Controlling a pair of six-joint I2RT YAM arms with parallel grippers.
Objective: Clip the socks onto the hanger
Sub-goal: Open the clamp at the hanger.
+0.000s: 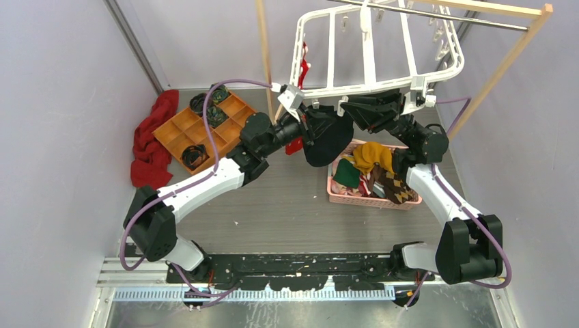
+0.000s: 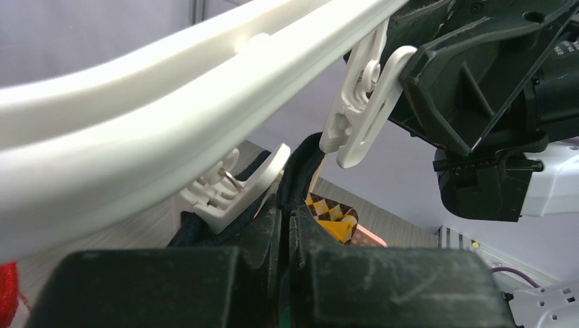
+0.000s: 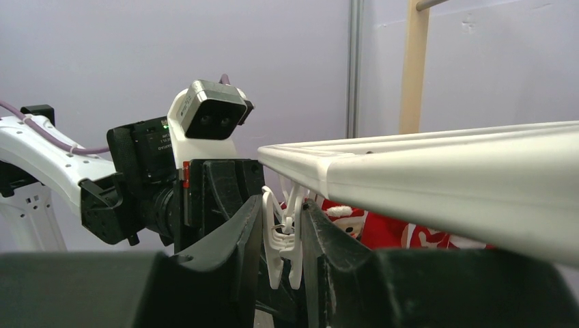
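While my left gripper pinched the black sock beneath the hanger, my right gripper squeezed a clip to open it.

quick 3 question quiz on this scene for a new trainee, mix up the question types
1. True or false: the left gripper is shut on a black sock.
2. What do the fingers of the right gripper close on? A nothing; B a white clip under the hanger; C a red cloth.
3. Fill in: the spare socks lie in a pink ____ on the table.

Key: 1 true; 2 B; 3 basket.
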